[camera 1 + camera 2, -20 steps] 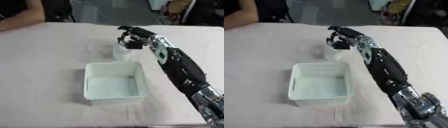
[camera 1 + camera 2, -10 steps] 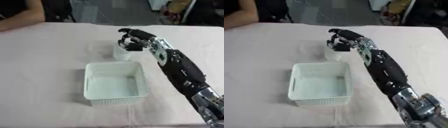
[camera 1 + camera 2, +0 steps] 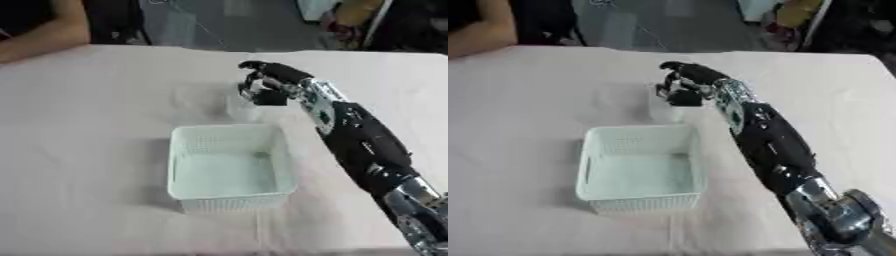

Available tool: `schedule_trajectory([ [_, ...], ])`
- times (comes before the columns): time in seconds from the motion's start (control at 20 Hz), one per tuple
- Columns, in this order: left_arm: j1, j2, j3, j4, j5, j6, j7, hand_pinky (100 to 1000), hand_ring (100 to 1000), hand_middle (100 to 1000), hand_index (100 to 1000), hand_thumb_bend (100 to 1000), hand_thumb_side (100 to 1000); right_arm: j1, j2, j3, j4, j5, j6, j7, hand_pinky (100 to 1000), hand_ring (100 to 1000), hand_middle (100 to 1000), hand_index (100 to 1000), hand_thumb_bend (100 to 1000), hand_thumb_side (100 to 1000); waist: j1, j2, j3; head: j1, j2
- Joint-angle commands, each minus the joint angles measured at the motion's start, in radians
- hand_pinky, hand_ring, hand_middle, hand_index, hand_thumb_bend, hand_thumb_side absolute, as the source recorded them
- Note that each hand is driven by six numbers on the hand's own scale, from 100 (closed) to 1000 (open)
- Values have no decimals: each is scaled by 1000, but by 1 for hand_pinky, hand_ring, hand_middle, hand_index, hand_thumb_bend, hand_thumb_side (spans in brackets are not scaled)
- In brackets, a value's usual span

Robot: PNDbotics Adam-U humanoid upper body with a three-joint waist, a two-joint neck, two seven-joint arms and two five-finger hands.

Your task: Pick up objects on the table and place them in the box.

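— What has changed since a second ago?

— Little. My right hand [image 3: 265, 86] still hangs over the pale cup [image 3: 242, 107], fingers curled, gripping nothing I can make out.

— Where is the cup?

— On the table [image 3: 96, 115], just beyond the white box's [image 3: 229, 167] far edge.

— Any room?

— Open cloth lies left toward the table's edge; my forearm crosses the right side.

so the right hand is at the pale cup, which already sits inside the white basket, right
Not quite. The right hand is at the pale cup, fingers curled at its rim, but the cup stands on the table just beyond the white basket, not inside it. The left eye view shows this.
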Motion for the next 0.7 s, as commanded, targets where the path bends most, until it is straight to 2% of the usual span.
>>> schedule_trajectory([
  [0.05,-15,20,-3,-14,-1,2,0,679,696,724,876,533,893,-11,-14,-9,-8,2,-1,-4,1000,1000,1000,655,100,1000,7,-9,-1,-13,-17],
  [0.7,-29,15,-7,-14,4,-1,-5,679,696,724,876,532,892,-29,-12,-17,12,4,8,-4,1000,1000,1000,661,100,1000,9,8,3,-10,-34],
])
